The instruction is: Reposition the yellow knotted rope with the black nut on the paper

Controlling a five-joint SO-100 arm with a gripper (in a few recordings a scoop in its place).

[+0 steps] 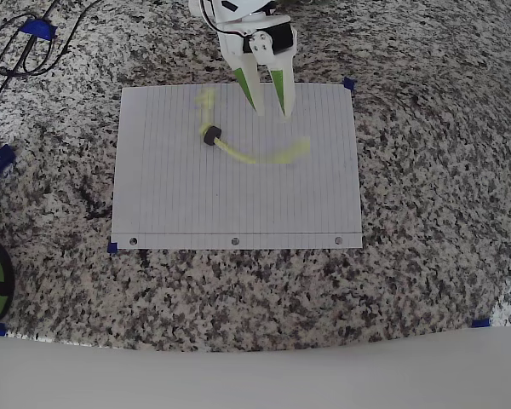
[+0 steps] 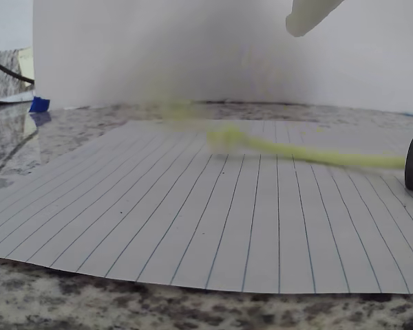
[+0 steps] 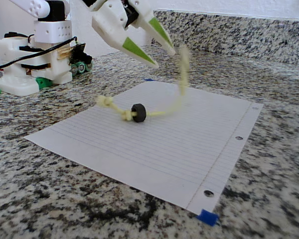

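Paper [image 1: 153, 204]: your landmark, lying flat on the granite counter [image 1: 426, 281] with blue tape [image 1: 112, 248] at its corners, most likely so it stays put while you drag things over it.

Rope, left end [image 1: 206, 98]: in the overhead view a knotted end lies on the paper's far-left part, away from the punched holes.

Nut [image 1: 211, 136]: threaded on the rope, standing on edge on the paper just right of that knot, acting as the weight that pins this end.

Rope, right part [image 1: 272, 155]: it curves rightward from the nut towards the paper's middle. It is blurred, and in the fixed view that end arcs up off the sheet, so you are seeing it swing or fall.

Gripper [image 1: 270, 109]: above the paper's far edge, right of the nut, fingers spread apart with nothing between them. Judged from that, the rope's free end is loose.

Next: let the rope settle before you reach in.
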